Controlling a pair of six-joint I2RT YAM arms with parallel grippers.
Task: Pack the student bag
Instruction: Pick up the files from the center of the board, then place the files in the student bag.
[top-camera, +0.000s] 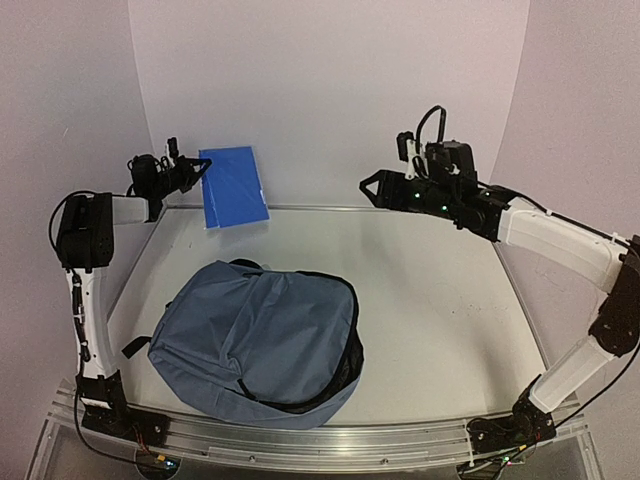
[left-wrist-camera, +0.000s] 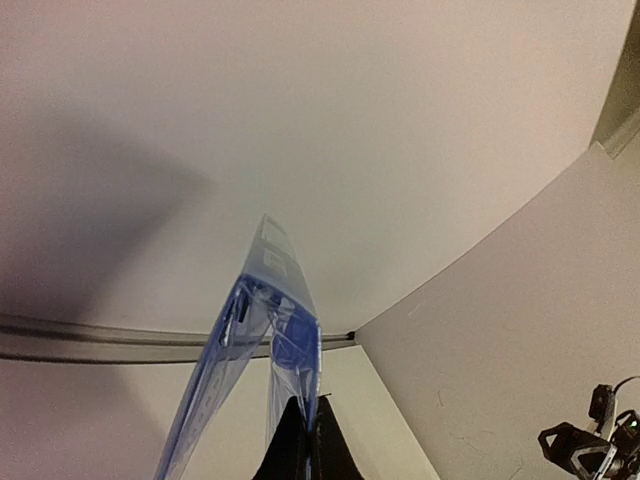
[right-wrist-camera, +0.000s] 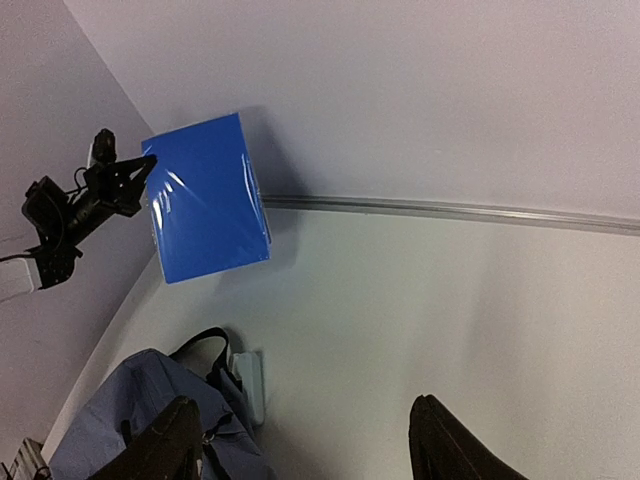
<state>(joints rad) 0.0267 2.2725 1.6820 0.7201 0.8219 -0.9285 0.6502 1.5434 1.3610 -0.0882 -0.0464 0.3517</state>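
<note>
The student bag (top-camera: 260, 340) is a slate-blue backpack lying flat on the table at front left, its black zipper edge toward the front right. Its top corner and black handle show in the right wrist view, student bag (right-wrist-camera: 140, 425). My left gripper (top-camera: 203, 167) is raised at the back left corner, shut on the edge of a thin bright-blue book in clear wrap (top-camera: 234, 187). The book (left-wrist-camera: 285, 300) hangs above the table near the back wall. My right gripper (top-camera: 368, 186) hovers high at the back right, open, nothing between its fingers (right-wrist-camera: 302, 402).
A small pale-grey flat object (right-wrist-camera: 250, 385) lies on the table beside the bag's handle. White walls close the table at the back and both sides, with a metal rail (right-wrist-camera: 450, 208) along the back edge and another (top-camera: 330, 440) at the front.
</note>
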